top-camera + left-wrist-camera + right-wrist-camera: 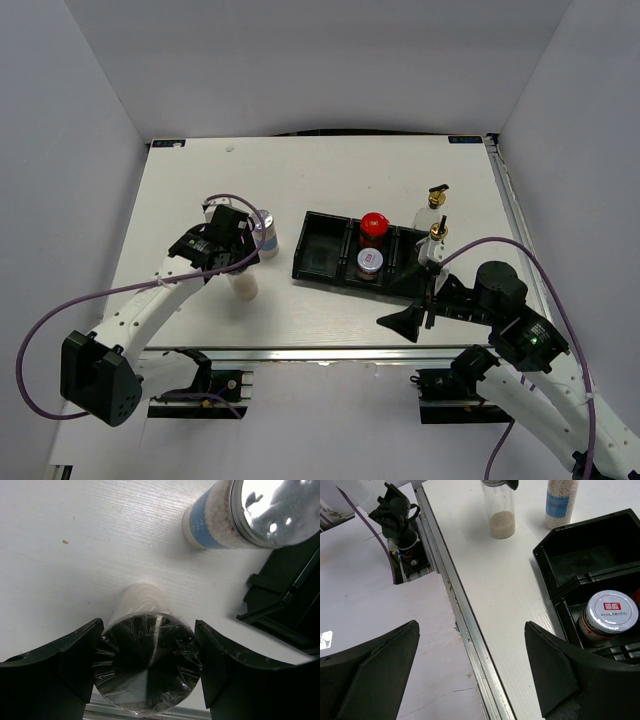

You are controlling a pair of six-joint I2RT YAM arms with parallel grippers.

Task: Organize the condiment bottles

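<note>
A clear shaker [145,665] with a plastic-wrapped lid and pale powder in it [244,285] stands left of the black tray [322,262]. My left gripper [148,627] is shut on its lid from above, a finger against each side. A blue-labelled shaker [267,237] stands just behind it. The tray's middle compartment holds a red-capped jar [373,228] and a silver-lidded shaker [370,262]. Two glass bottles with gold spouts stand at the right: one [435,207] behind the tray, one [433,247] at its right end. My right gripper [415,305] hangs open and empty over the front edge.
The tray's left compartment [580,562] is empty. A metal rail [470,630] runs along the table's front edge under my right gripper [471,627]. Grey walls close in the table on three sides. A purple cable [60,310] loops beside the left arm.
</note>
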